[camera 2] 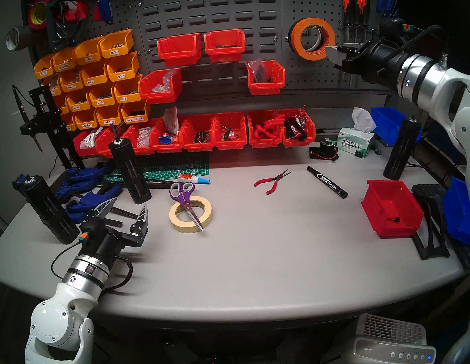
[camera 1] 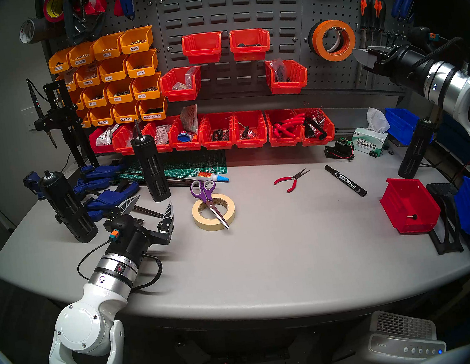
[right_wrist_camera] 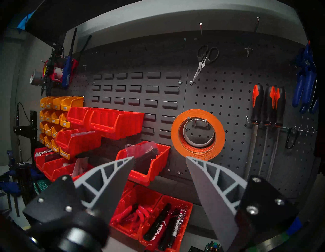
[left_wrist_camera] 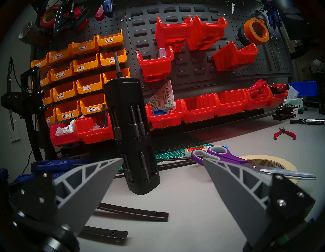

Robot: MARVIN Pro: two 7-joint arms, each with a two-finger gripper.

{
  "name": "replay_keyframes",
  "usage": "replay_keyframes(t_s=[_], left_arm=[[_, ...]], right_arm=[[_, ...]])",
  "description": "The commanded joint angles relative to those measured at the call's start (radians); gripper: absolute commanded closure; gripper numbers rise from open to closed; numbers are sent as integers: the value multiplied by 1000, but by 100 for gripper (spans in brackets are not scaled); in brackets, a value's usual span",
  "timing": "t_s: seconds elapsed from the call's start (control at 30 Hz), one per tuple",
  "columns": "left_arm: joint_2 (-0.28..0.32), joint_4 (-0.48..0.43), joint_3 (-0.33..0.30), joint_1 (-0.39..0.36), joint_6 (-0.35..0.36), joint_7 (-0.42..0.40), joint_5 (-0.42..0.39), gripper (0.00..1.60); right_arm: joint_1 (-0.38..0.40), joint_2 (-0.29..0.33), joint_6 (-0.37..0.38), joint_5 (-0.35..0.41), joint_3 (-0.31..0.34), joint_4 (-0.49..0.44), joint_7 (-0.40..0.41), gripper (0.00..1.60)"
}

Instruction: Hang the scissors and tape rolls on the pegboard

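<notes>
Orange tape roll (right_wrist_camera: 197, 134) hangs on pegboard (right_wrist_camera: 228, 98) hook. Purple scissors (camera 1: 207, 199) lie across beige tape roll (camera 1: 214, 212) on tabletop (camera 1: 263, 246). Right end effector (right_wrist_camera: 159, 161) and left end effector (left_wrist_camera: 162, 159) both open, empty.

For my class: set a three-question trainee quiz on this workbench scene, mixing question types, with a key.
1. True or false: the orange tape roll hangs on a hook of the pegboard.
2. What do the purple scissors lie across? A) the pliers B) the beige tape roll C) the black marker
3. Fill in: the left gripper and the right gripper both stand ____, holding nothing.

Key: 1 true; 2 B; 3 open.
</notes>
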Motion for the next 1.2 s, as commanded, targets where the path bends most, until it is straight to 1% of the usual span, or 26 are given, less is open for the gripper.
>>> replay_keyframes(t_s=[0.0, 0.03, 0.07, 0.1, 0.2, 0.23, 0.27, 0.3, 0.37, 0.43, 0.47, 0.5, 0.53, 0.57, 0.6, 0.67, 0.7, 0.77, 0.8, 0.9, 1.07, 1.1, 1.17], left_arm=[[0, -12, 2, -2, -5, -1, 0, 0], [0, -12, 2, -2, -5, -1, 0, 0], [0, -12, 2, -2, -5, -1, 0, 0], [0, -12, 2, -2, -5, -1, 0, 0], [0, -13, 2, -2, -5, -1, 0, 0], [0, -13, 2, -2, -5, -1, 0, 0], [0, -13, 2, -2, -5, -1, 0, 0], [0, -13, 2, -2, -5, -1, 0, 0], [0, -13, 2, -2, -5, -1, 0, 0], [0, -13, 2, -2, -5, -1, 0, 0], [0, -13, 2, -2, -5, -1, 0, 0], [0, -13, 2, -1, -6, -1, 0, 0], [0, -13, 2, -1, -6, -1, 0, 0], [0, -13, 2, -1, -6, -1, 0, 0], [0, -13, 2, -1, -6, -1, 0, 0], [0, -14, 2, -1, -6, -1, 0, 0], [0, -14, 2, -1, -6, -1, 0, 0], [0, -14, 2, -1, -6, -1, 0, 0], [0, -14, 2, -1, -6, -1, 0, 0], [0, -14, 2, -1, -6, -1, 0, 0], [0, -14, 2, -1, -6, -1, 0, 0], [0, -14, 2, -1, -6, -1, 0, 0], [0, -14, 2, -1, -6, -1, 0, 0]], right_arm=[[-121, -120, 76, -1, 143, -114, 54, 48], [-158, -150, 101, 0, 180, -143, 72, 50], [-152, -148, 121, 3, 184, -148, 81, 51], [-152, -148, 121, 3, 184, -148, 81, 51], [-210, -200, 154, 0, 234, -184, 129, 51], [-218, -207, 167, 2, 241, -184, 146, 52], [-211, -199, 182, 3, 238, -184, 155, 53], [-237, -220, 178, 1, 253, -184, 180, 53], [-270, -236, 186, -3, 279, -184, 229, 55], [-285, -241, 185, -11, 286, -184, 255, 57], [-316, -239, 170, -18, 302, -184, 292, 58], [-310, -251, 176, -21, 298, -184, 293, 56], [-336, -247, 158, -29, 308, -184, 331, 56], [-338, -247, 155, -30, 305, -184, 329, 55], [-355, -247, 144, -41, 309, -184, 359, 55], [-372, -256, 122, -59, 308, -184, 403, 55], [-377, -256, 112, -61, 304, -184, 407, 55], [-392, -259, 79, -90, 295, -184, 456, 55], [-393, -255, 63, -89, 284, -184, 461, 56], [-400, -251, 20, -121, 260, -184, 508, 57], [-405, -241, -49, -175, 198, -184, 545, 58], [-405, -240, -64, -186, 184, -184, 551, 56], [-401, -235, -90, -205, 154, -184, 559, 56]])
